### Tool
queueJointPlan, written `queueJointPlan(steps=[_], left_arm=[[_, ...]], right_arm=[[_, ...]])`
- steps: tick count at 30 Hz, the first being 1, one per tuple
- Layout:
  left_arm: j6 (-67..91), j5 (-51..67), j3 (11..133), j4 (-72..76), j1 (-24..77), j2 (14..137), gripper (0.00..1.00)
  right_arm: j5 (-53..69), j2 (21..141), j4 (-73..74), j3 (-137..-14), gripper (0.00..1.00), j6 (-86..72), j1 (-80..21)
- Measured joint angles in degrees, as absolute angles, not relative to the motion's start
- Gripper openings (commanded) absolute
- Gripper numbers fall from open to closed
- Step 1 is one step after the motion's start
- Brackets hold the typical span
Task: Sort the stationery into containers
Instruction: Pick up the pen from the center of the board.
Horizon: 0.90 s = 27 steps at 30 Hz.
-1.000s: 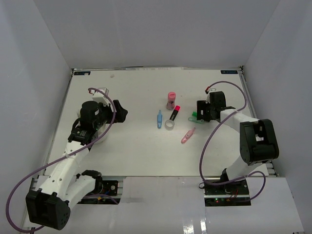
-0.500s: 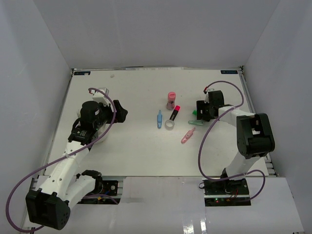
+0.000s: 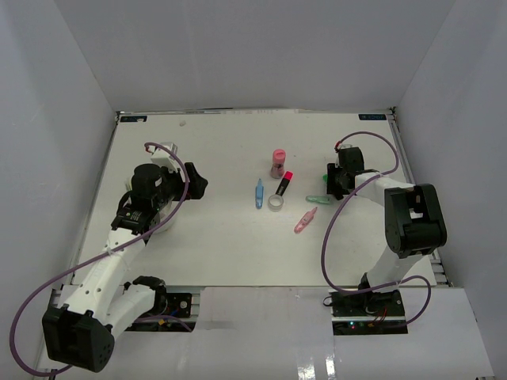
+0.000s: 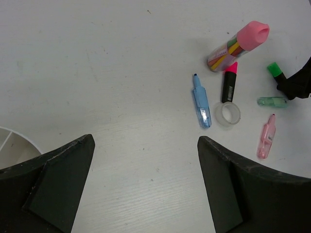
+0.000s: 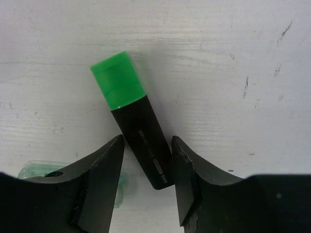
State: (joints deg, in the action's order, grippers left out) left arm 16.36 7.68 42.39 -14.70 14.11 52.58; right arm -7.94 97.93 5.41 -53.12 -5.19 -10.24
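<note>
My right gripper (image 5: pixel 148 145) is low on the table with its jaws still closing around the green highlighter (image 5: pixel 141 131). The highlighter has a black body and a green cap and lies tilted on the table. From above, the right gripper (image 3: pixel 327 184) covers most of it. The left gripper (image 4: pixel 146 141) hangs open over bare table, with the white bowl's rim (image 4: pixel 14 143) at its left. Between the arms lie the pink cylinder (image 3: pixel 278 162), the red-capped marker (image 3: pixel 283 183), the blue pen (image 3: pixel 259 193), the tape roll (image 3: pixel 276 203) and the pink highlighter (image 3: pixel 305 220).
A pale green see-through pen piece (image 3: pixel 315 198) lies just beside the right gripper's left finger (image 5: pixel 104 165). White walls enclose the table on three sides. The left arm (image 3: pixel 146 198) reaches over the table's left half.
The right gripper's jaws have narrowed around the green highlighter and the gripper has shifted slightly over it. The left arm has not moved.
</note>
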Motion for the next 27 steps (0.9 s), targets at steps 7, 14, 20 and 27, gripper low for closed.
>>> queueJointPlan(steps=[7,14,20,27], left_arm=[[16.4,7.9,42.3,-14.7,14.1,53.0,0.98],[16.4,8.1,42.3,-14.7,14.1,53.1,0.98],[16.9,9.5,42.1,-14.5,14.1,54.0,0.98],[20.5,15.1,42.2,-14.7,14.6,56.8,0.98]], right_arm=[[-9.5,97.7,6.2,-53.1,0.49,-7.2,-10.2],[-10.1,97.7,6.8,-53.3,0.32,-7.5,-10.2],[-11.2,97.0,8.6,-53.4,0.18,-7.1,-10.2],[-11.9,86.5,8.6,-47.8,0.09,-3.9,-11.6]])
